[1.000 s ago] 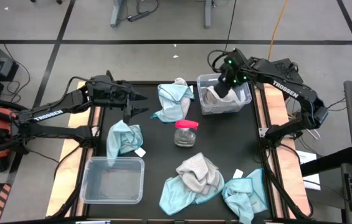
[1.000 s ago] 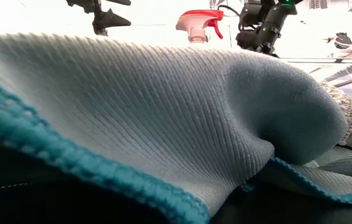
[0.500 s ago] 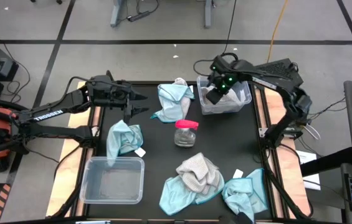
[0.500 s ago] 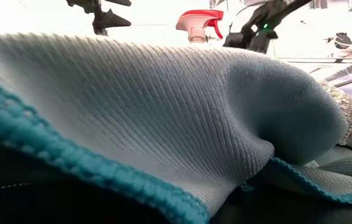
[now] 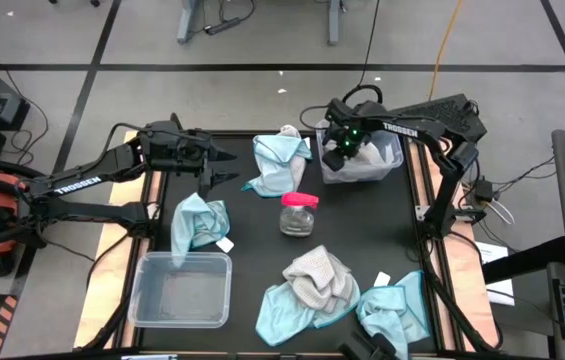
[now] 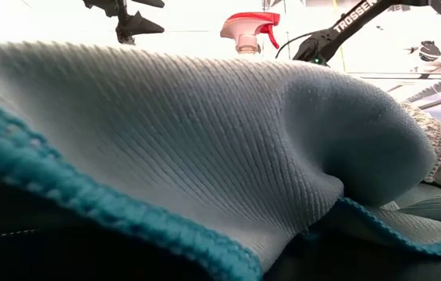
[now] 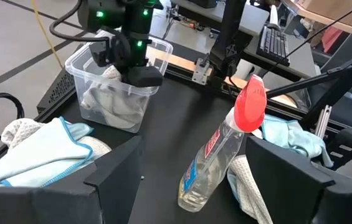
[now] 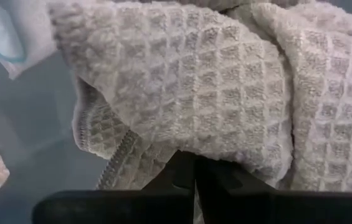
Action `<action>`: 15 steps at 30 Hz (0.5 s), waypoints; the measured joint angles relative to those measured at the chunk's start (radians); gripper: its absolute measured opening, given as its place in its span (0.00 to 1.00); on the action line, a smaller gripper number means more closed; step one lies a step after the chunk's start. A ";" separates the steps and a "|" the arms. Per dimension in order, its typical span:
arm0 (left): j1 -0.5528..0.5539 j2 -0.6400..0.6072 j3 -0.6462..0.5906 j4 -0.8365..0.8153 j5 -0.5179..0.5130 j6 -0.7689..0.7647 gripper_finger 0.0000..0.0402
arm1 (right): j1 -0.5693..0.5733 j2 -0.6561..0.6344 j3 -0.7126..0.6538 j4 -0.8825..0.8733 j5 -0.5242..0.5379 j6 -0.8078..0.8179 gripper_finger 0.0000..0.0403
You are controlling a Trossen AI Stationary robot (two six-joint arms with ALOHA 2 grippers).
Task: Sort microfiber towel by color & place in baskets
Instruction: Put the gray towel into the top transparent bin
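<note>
At the far right stands a clear basket holding a grey waffle towel. My right gripper points down into it, shut, its tips at the towel's top. My left gripper hangs open above the table's left half, holding nothing. A second clear basket sits at the near left. Light blue towels lie at the far middle, the left, the near middle and the near right. Another grey towel rests on the near-middle blue one. My right gripper comes from above, its shut fingertips at the top fold of the grey towel that lies in the far-right basket. I cannot tell whether they touch the cloth.
A clear spray bottle with a red cap stands mid-table between the towels. A blue towel right in front of the low camera fills most of that view. Wooden rails border the black table top on both sides.
My right gripper has sunk into the far-right basket, moving toward the table's left edge and tipping to point more steeply down. It now stands over the grey towel.
</note>
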 joint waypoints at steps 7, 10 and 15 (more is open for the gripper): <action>0.000 0.000 0.000 0.000 0.000 0.000 0.72 | -0.010 -0.019 0.000 -0.005 -0.017 0.000 0.02; 0.000 0.000 0.000 0.000 0.000 0.000 0.72 | -0.010 -0.068 0.000 -0.004 -0.016 0.003 0.04; 0.000 0.000 0.000 -0.001 0.000 0.000 0.72 | -0.011 -0.185 0.000 0.015 -0.014 0.004 0.10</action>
